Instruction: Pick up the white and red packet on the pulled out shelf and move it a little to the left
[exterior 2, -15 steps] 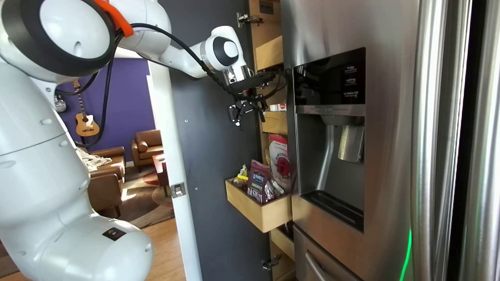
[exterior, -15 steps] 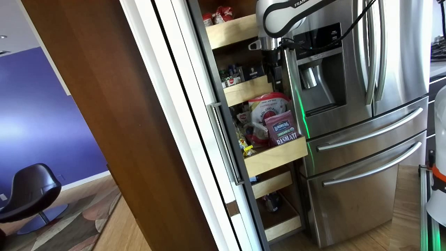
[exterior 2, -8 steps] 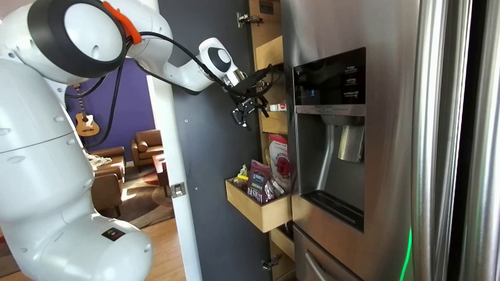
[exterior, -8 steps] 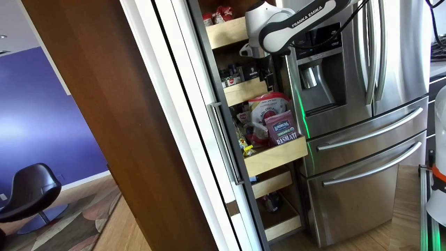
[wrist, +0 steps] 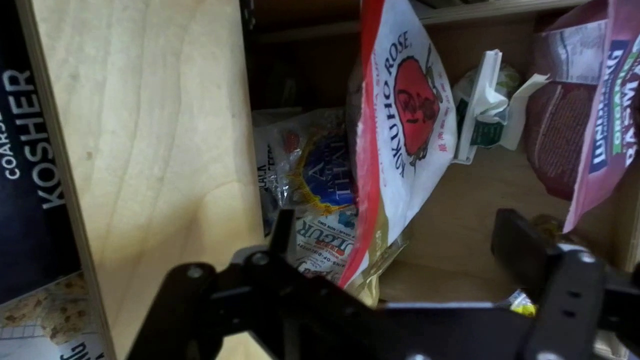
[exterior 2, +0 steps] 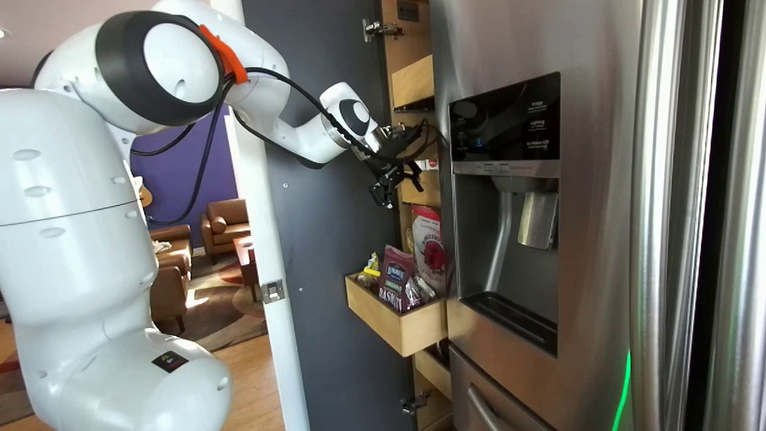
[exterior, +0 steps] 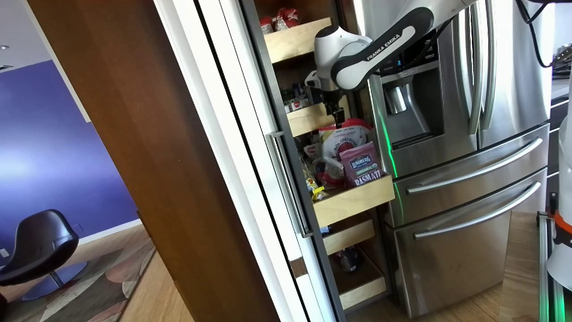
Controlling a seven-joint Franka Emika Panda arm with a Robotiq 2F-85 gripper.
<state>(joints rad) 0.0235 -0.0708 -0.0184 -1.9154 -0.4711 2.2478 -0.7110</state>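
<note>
The white and red packet point(exterior: 346, 141) stands upright in the pulled out shelf point(exterior: 355, 202), behind a purple rice packet. It also shows in an exterior view point(exterior 2: 428, 245). In the wrist view the packet point(wrist: 412, 115) is seen from above, its red top edge running down the middle. My gripper point(wrist: 395, 222) is open and empty, its fingers wide apart. One finger point(wrist: 284, 227) appears on the side of the upper tray, the other point(wrist: 520, 245) over the shelf's front part. In both exterior views the gripper point(exterior: 338, 120) point(exterior 2: 401, 194) hangs above the shelf, near the packet's top.
The purple packet point(wrist: 597, 115) leans at the shelf's front. A yellow-clipped bag point(exterior 2: 371, 269) lies at its side. A wood tray point(wrist: 155, 115) with a dark box point(wrist: 27, 150) sits above and behind. The open dark door point(exterior 2: 326, 239) and the steel fridge point(exterior 2: 502, 36) flank the cabinet.
My gripper has come down toward the shelf, moving left in an exterior view and right in the other. The packets, shelf and door have not moved.
</note>
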